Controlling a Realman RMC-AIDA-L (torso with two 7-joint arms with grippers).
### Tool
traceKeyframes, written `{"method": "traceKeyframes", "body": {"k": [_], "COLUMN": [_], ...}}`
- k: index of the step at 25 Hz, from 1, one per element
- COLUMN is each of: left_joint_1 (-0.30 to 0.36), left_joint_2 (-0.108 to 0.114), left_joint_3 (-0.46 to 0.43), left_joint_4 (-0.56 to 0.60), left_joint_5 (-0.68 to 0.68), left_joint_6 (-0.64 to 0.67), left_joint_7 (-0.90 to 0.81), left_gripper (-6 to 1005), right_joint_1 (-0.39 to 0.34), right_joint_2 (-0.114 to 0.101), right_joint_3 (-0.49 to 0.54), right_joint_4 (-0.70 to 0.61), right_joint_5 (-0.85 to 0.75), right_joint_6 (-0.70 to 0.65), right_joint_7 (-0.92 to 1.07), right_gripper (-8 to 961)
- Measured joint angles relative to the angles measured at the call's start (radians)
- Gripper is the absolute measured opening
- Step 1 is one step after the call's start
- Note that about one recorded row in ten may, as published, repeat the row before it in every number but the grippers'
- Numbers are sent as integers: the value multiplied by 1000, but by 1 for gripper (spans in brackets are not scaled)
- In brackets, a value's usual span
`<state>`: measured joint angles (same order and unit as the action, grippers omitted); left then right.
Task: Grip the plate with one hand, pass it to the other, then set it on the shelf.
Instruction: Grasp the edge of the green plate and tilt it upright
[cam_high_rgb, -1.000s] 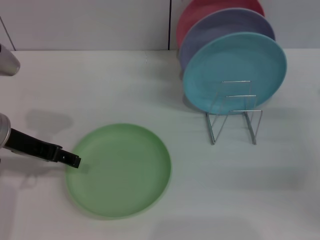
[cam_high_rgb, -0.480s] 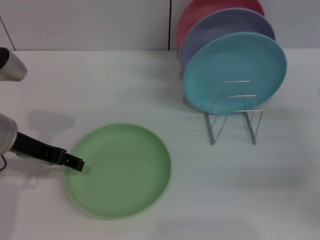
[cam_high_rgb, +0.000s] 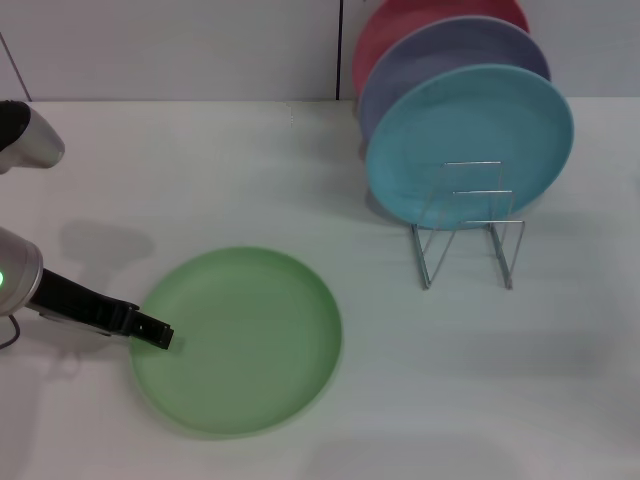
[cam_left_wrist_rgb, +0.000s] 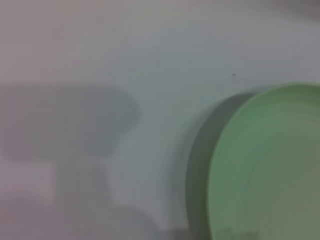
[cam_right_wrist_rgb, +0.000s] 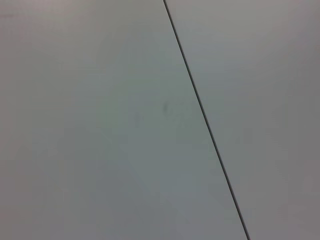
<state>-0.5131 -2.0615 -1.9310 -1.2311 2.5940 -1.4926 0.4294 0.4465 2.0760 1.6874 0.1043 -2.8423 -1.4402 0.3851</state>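
Note:
The light green plate (cam_high_rgb: 240, 340) lies flat on the white table at the front left. It also shows in the left wrist view (cam_left_wrist_rgb: 270, 170), with its rim nearest the camera. My left gripper (cam_high_rgb: 155, 333), black on a slim silver arm with a green light, reaches in from the left. Its tip is at the plate's left rim. The silver wire rack (cam_high_rgb: 470, 235) stands at the right, its front loops bare. My right gripper is out of view. The right wrist view shows only a plain pale surface with a dark seam.
A turquoise plate (cam_high_rgb: 470, 145), a lavender plate (cam_high_rgb: 450, 60) and a red plate (cam_high_rgb: 420, 20) stand upright in a row in the rack's back part. A silver arm segment (cam_high_rgb: 30, 140) shows at the far left edge.
My left gripper has moved down slightly, its tip still at the green plate's left rim. The plate and the rack have not moved.

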Motion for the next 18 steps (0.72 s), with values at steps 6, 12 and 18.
{"method": "traceKeyframes", "body": {"k": [6,12,18], "left_joint_1": [-1,-1,-1], "left_joint_2": [0,0,0], "left_joint_3": [0,3,15], "left_joint_4": [11,19,21], "left_joint_5": [0,0,0], "left_joint_6": [3,6,10], "left_joint_7": [2,2,2], "left_gripper": [774,772,769], "right_joint_1": [0,0,-1], "right_joint_2": [-1,-1,-1], "right_joint_3": [0,0,0], "right_joint_4": [0,0,0], "right_joint_5": [0,-1,-2], "right_joint_6": [0,0,-2], "right_joint_7": [0,0,0], "right_gripper": [650,651,650]}}
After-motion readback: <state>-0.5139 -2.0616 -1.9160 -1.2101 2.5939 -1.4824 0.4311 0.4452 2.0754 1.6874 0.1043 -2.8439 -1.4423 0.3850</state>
